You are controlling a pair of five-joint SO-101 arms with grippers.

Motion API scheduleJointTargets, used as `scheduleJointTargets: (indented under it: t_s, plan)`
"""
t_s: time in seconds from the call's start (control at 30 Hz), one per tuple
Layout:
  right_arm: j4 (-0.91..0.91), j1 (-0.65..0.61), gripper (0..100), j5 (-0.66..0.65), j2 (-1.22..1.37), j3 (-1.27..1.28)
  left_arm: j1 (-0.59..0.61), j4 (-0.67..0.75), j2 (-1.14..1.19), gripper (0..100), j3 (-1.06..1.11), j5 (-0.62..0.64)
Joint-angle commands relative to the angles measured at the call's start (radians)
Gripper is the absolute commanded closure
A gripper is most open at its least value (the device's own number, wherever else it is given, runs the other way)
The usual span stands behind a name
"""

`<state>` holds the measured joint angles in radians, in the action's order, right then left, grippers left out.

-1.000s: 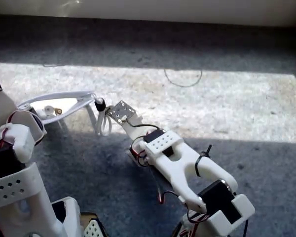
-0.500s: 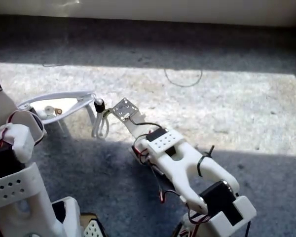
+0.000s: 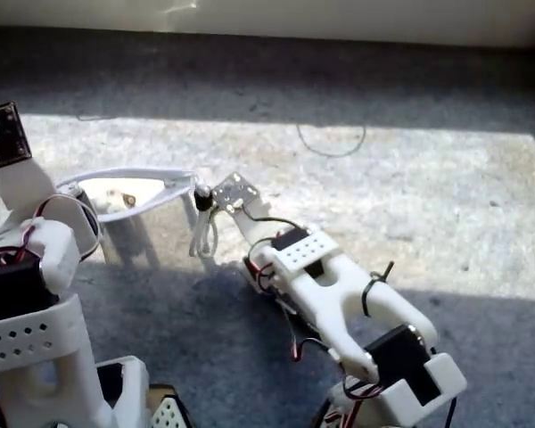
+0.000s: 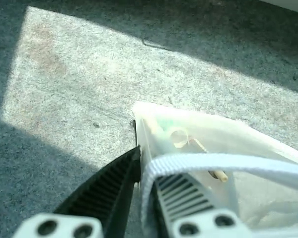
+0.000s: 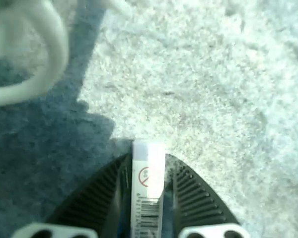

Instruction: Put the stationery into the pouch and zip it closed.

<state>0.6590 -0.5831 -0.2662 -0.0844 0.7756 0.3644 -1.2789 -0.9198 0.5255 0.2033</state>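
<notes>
Left tool [image 4: 146, 166] clamped on translucent white plastic pouch [image 4: 208, 130] rim. Right tool [image 5: 148, 159] closed on flat white barcoded piece [image 5: 147, 191]; alignment over pouch mouth advised before release.

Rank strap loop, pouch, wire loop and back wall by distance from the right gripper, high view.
From the right gripper, holding a white stick:
1. Strap loop: hanging right beside it.
2. Pouch: toward the left arm; its corner is as near, so 1 and 2 are too close to call.
3. Wire loop: on the sunlit carpet beyond.
4. Back wall: far edge.
</notes>
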Motion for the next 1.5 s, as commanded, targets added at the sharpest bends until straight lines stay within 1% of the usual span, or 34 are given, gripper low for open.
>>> scheduleJointTargets:
  t_s: [0.0, 0.17, 0.33, 0.4, 0.53, 0.6, 0.7, 0.9, 1.07, 1.13, 1.23, 1.33, 1.47]
  plan:
    - [-0.015, 0.044, 94.7, -0.002, -0.122, -0.002, -0.082, 0.023, -0.039, 99, -0.021, -0.023]
    - [-0.016, 0.122, 94.7, -0.002, -0.249, 0.008, -0.131, 0.021, -0.039, 99, -0.022, -0.023]
    - [-0.019, 0.183, 94.7, -0.002, -0.254, 0.013, -0.206, -0.005, -0.041, 99, -0.031, -0.028]
    - [-0.019, 0.186, 94.7, 0.000, -0.246, 0.013, -0.246, -0.008, -0.041, 99, -0.041, -0.054]
    - [-0.019, 0.186, 94.7, 0.097, -0.234, 0.013, -0.348, -0.028, -0.038, 99, -0.045, -0.095]
    - [-0.019, 0.193, 94.7, 0.117, -0.231, 0.013, -0.367, -0.032, -0.036, 99, -0.044, -0.100]
    - [-0.019, 0.206, 94.7, 0.126, -0.231, 0.012, -0.352, -0.031, -0.031, 99, -0.045, -0.098]
    - [-0.091, 0.220, 94.7, 0.221, -0.231, 0.016, -0.343, -0.028, -0.031, 99, -0.039, -0.097]
    - [-0.097, 0.220, 94.7, 0.262, -0.239, 0.016, -0.341, -0.032, -0.030, 99, -0.038, -0.095]
    - [-0.097, 0.220, 94.7, 0.279, -0.240, 0.015, -0.321, -0.029, -0.030, 99, -0.038, -0.094]
    - [-0.096, 0.220, 94.7, 0.302, -0.240, 0.012, -0.263, -0.026, -0.030, 99, -0.038, -0.046]
    - [-0.096, 0.220, 94.7, 0.319, -0.240, 0.012, -0.220, -0.026, -0.030, 99, -0.038, -0.041]
    - [-0.094, 0.220, 94.7, 0.324, -0.240, 0.012, -0.213, -0.026, -0.030, 99, -0.016, -0.041]
